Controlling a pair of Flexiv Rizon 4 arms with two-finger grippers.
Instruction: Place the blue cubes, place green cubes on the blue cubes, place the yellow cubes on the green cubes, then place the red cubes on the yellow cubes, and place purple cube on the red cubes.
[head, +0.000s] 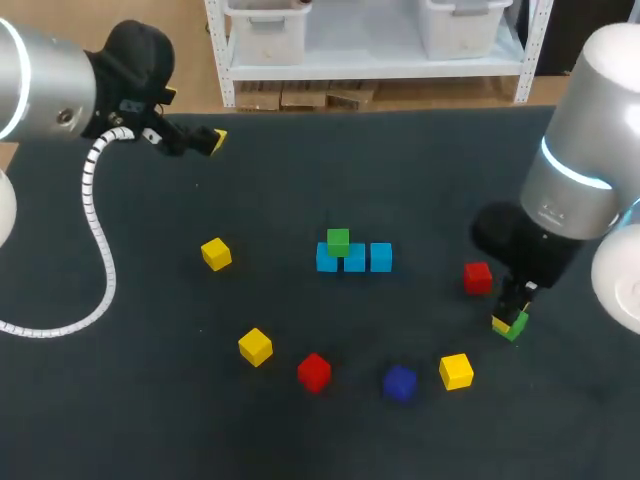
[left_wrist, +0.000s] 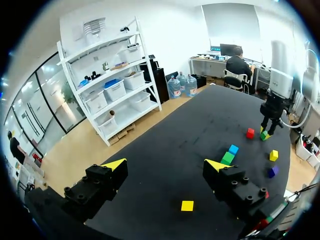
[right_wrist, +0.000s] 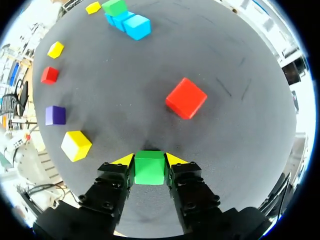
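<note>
The right gripper (right_wrist: 149, 159) is closed narrowly on a green cube (right_wrist: 149, 169), with one yellow-tipped finger on each of two opposite faces, low over the dark table (head: 150, 420). It sits well to the right of the row of blue cubes (head: 354, 258), which lies near the table's middle. A second green cube (head: 338, 241) already stands across the gap between the left and middle blue cubes; only the right blue cube is fully bare on top. A red cube (head: 478, 277) lies between the row and the held cube, close to the straight path. The left gripper (left_wrist: 167, 165) is spread wide and empty, well to the far left of the row.

The step in hand looks like carrying the held cube to the row. To do it well:

- **Lift:** Raise the cube well clear of the red cube before moving across.
- **Align:** Turn the wrist so the cube's faces sit square with the row.
- **Approach:** Centre it over the gap between the middle and right blue cubes, with the fingers spanning across the row rather than along it. Neither finger then knocks the second green cube.
- **Release:** Lower until the cube rests flat, open only a little, and withdraw straight up so the row is not nudged apart.
</note>
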